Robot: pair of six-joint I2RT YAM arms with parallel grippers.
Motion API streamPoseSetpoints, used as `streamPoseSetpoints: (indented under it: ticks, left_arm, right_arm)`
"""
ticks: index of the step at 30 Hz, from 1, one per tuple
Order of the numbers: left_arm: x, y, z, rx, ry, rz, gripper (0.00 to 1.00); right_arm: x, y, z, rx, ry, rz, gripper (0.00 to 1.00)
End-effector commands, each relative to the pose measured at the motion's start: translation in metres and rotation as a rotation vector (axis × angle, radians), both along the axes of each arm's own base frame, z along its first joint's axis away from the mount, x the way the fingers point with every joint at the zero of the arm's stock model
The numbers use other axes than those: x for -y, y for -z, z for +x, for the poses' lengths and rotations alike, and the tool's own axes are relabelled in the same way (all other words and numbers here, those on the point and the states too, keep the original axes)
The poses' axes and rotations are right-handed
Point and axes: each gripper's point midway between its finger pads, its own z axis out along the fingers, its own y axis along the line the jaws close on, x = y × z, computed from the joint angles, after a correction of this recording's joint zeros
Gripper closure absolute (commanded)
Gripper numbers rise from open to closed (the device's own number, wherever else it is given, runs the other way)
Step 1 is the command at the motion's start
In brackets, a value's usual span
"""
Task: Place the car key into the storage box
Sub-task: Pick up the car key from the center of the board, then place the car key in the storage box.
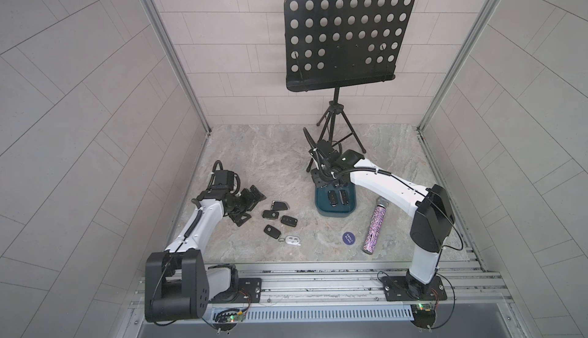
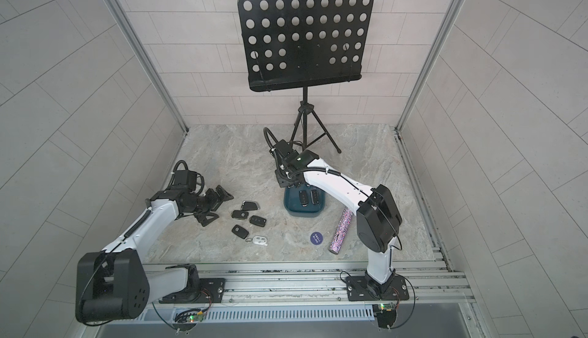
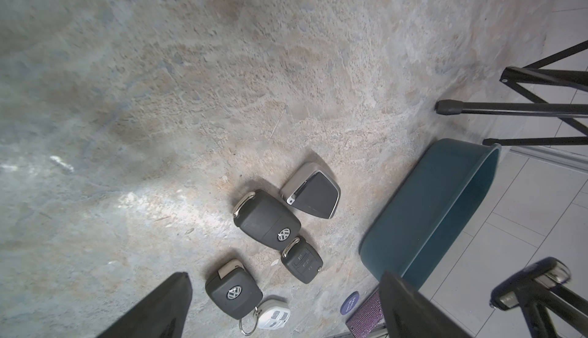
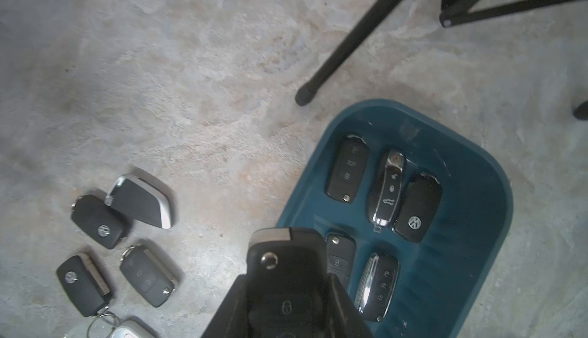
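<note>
On the marbled tabletop (image 1: 254, 161), in both top views, the dark teal storage box (image 1: 334, 215) lies near the middle. The right gripper (image 1: 328, 183) hangs over its far end and hides that part. One foot of the black music stand (image 1: 345, 37) stands just behind the box. On the left of the box five loose fobs (image 1: 271, 230) lie in a group, one of them a white remote (image 1: 292, 241). The left gripper (image 1: 249, 207) is just beside them, its jaws wide apart with nothing between. A small blue disc (image 1: 348, 237) lies in front of the box, and a glittery purple microphone (image 1: 373, 226) lies on the right of the box. In the left wrist view a silver-edged fob (image 3: 313, 195) lies just beside a VW key (image 3: 267, 220), and the box wall is near them. In the right wrist view the right gripper is clamped on the car key (image 4: 283, 266), a black flip key held over the box's edge on the side of the loose fobs. Five other keys (image 4: 416, 207) lie inside the box, and the held key covers part of one.
</note>
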Motion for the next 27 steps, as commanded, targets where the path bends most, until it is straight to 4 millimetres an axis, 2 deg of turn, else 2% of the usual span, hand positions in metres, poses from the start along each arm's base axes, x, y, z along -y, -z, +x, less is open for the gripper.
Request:
streamPoseSetpoints:
  ticks: [1,10,19,27]
  left_arm:
    - [0.006,-0.011,0.013,0.044,0.039,0.006,0.00]
    - [0.025,-0.014,0.023,0.048,0.133,0.014,0.00]
    - [0.025,-0.016,0.022,0.051,0.152,0.025,0.00]
    - [0.024,-0.016,0.022,0.050,0.151,0.034,0.00]
  right_arm:
    - [0.015,0.004,-0.003,-0.011,0.089,0.019,0.66]
    - [0.018,0.047,-0.002,-0.122,0.225,0.099,0.66]
    - [0.017,0.082,0.015,-0.178,0.291,0.125,0.66]
    - [0.017,0.104,0.018,-0.211,0.298,0.105,0.66]
